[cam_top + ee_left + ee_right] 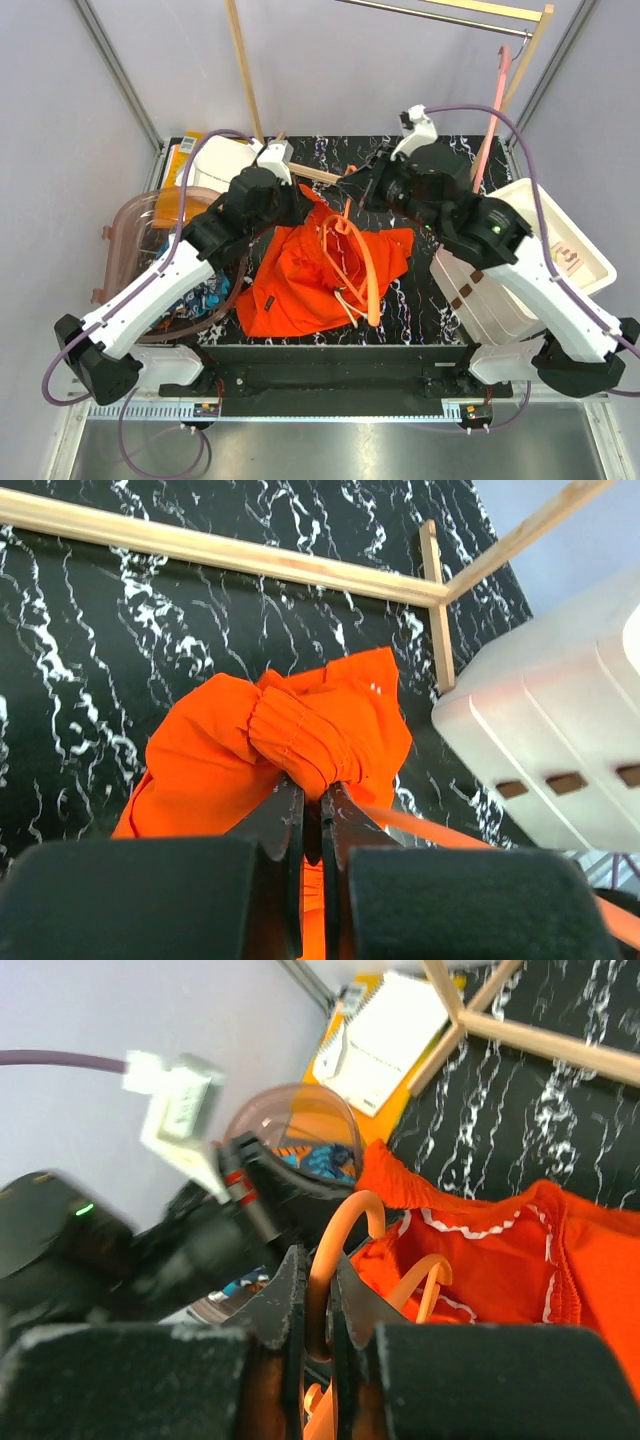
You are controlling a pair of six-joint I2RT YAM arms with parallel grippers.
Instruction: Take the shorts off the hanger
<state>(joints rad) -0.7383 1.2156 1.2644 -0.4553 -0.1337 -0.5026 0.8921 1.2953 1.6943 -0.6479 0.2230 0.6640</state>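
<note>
The orange shorts (300,280) lay crumpled on the black marbled tabletop (440,300), spread out below and between the two grippers, and there it was: the left gripper (313,795) had its jaws pinched together on a bunched fold of the elastic waistband, the cloth puffing out just ahead of its tips. The orange hanger (370,280) sat on top of the shorts and looked tangled in them, its long arm running back toward the arm bases. The right gripper (318,1265) was clamped on the hanger's curved hook, with the thin orange bar pressed between its fingers. The two grippers were close together over the far end of the garment, left beside right. White drawstring cord (345,300) trailed across the cloth beneath the hanger. Off to the outer side of the left arm, the patterned shorts (205,297) were in a clear plastic tub (125,225). A white bin (545,205) stood to the outer side of the right arm, and a wooden frame (230,552) lay on the table beyond the left gripper's tips.
</note>
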